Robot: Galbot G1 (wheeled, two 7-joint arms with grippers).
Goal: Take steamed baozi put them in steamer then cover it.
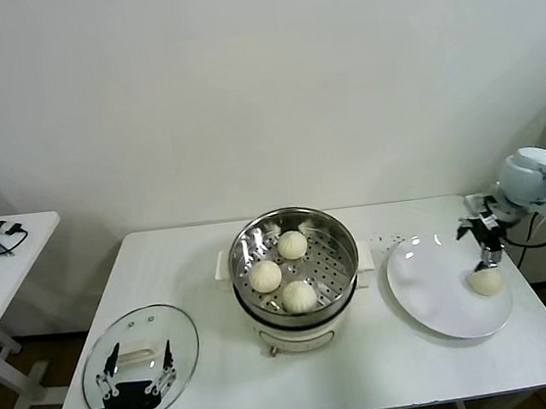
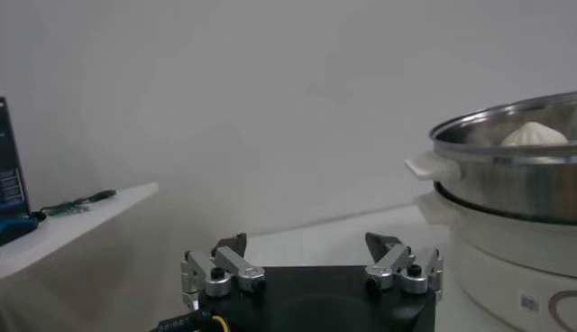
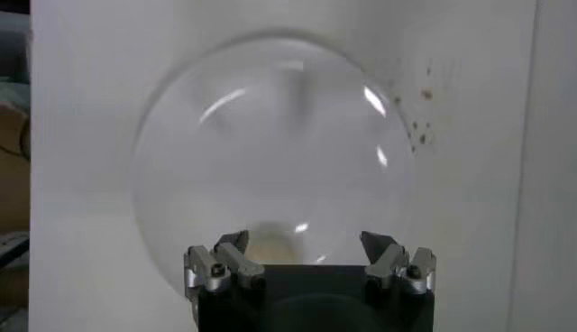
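Note:
The steamer [image 1: 338, 256] stands open at the table's middle with three steamed baozi on its perforated tray, the nearest one [image 1: 299, 296] toward the front. A fourth baozi [image 1: 486, 281] lies on the white plate [image 1: 429, 275] to the right. My right gripper [image 1: 485, 257] hangs open just above that baozi, pointing down. In the right wrist view the baozi [image 3: 270, 248] shows low between the open fingers of the right gripper [image 3: 306, 248], on the plate [image 3: 270, 135]. My left gripper [image 1: 141, 363] stands open over the glass lid [image 1: 174, 329] at front left. The left wrist view shows the left gripper [image 2: 306, 248] empty and the steamer [image 2: 505, 180] beside it.
A small white side table [image 1: 21, 243] with cables and a dark device stands to the far left. The main table's front edge [image 1: 326, 408] runs close below the lid and the plate. Small dark specks [image 3: 419, 108] lie on the tabletop beside the plate.

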